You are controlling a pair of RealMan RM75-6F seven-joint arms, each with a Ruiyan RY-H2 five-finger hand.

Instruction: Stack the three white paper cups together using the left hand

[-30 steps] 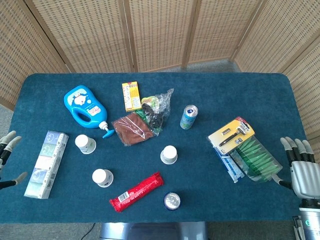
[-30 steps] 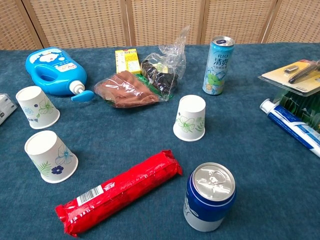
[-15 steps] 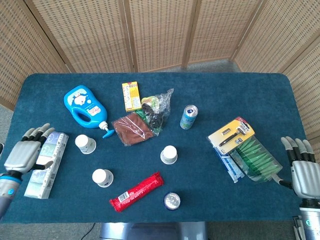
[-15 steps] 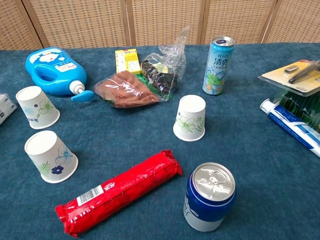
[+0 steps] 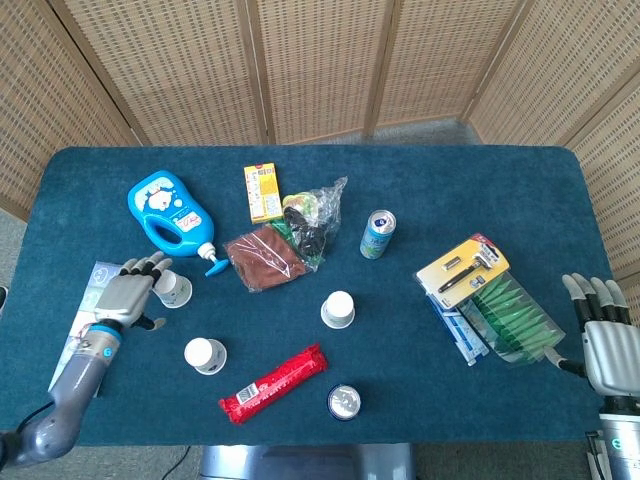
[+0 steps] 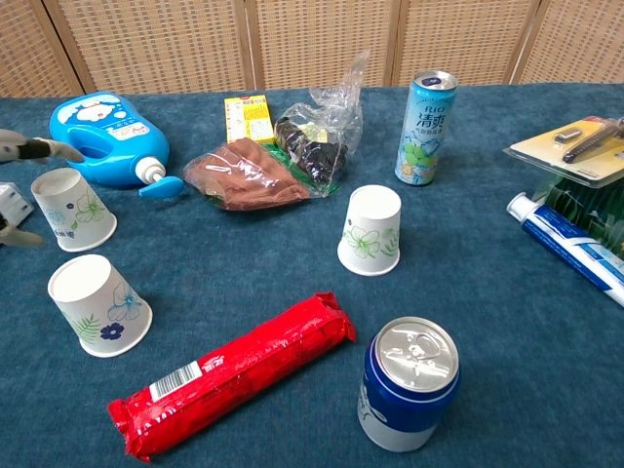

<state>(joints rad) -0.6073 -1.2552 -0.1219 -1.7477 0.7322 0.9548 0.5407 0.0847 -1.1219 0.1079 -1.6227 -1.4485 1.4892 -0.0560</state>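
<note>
Head view: left robot hand (image 5: 128,296) sits at the left side of the bench (image 5: 480,180), fingers apart and curved toward the rear-left paper cup (image 5: 173,289), holding nothing; I judge this a pre-grasp pose, the cup lying just beside the fingertips. Whether they touch the cup I cannot tell. Right robot hand (image 5: 603,338) is held over the bench's right side, fingers spread, empty, well apart from the cups, as fits a left-hand-only task. The front-left paper cup (image 5: 205,354) and the middle paper cup (image 5: 338,309) stand separate, so no stacking is done. A red biscuit pack (image 5: 273,383) lies between them, near the front. Chest view: only fingertips of the left robot hand (image 6: 18,185) show at the left edge, either side of the rear-left paper cup (image 6: 70,209). All three cups are white, printed with flowers, and stand mouth-down, base up: front-left paper cup (image 6: 99,304), middle paper cup (image 6: 371,229).
</note>
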